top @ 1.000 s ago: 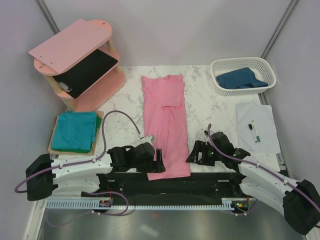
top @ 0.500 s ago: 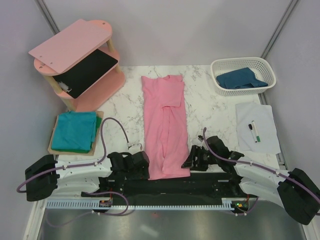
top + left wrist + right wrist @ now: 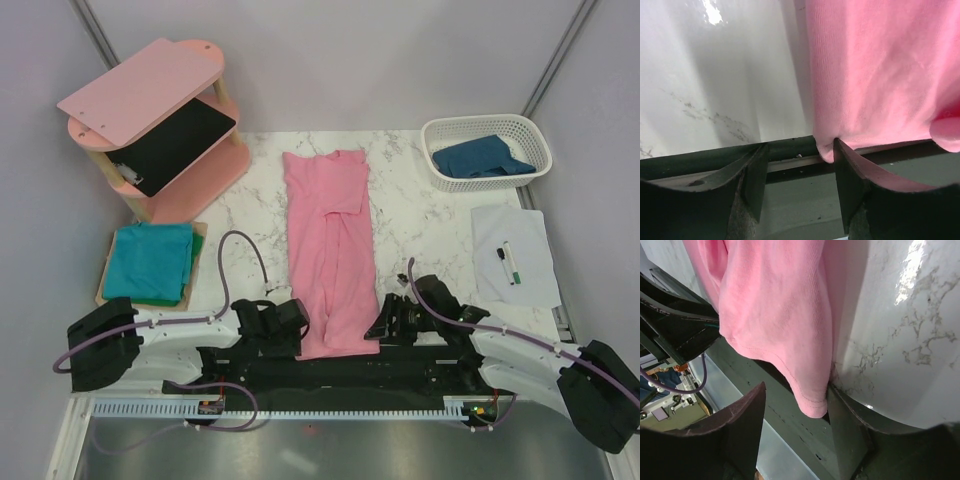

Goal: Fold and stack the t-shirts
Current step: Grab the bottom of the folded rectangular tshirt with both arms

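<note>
Four t-shirts lie in view: one folded teal cotton t-shirt (image 3: 150,262) atop a green one on a wooden board (image 3: 130,303) at left; one long light pink cotton t-shirt (image 3: 328,240) mid-table; one dark blue t-shirt (image 3: 478,158) in a white plastic basket (image 3: 485,122) at right; left gripper (image 3: 799,155) and right gripper (image 3: 796,395) stand half open, each straddling a pink hem corner, neither clamped.

Over the last second I have drawn my left claw (image 3: 303,335) and right claw (image 3: 372,328) back toward the near edge of the surface (image 3: 420,220), from the flanks of the pink t-shirt (image 3: 330,250) to its near hem corners, narrowing both jaws partway.
</note>
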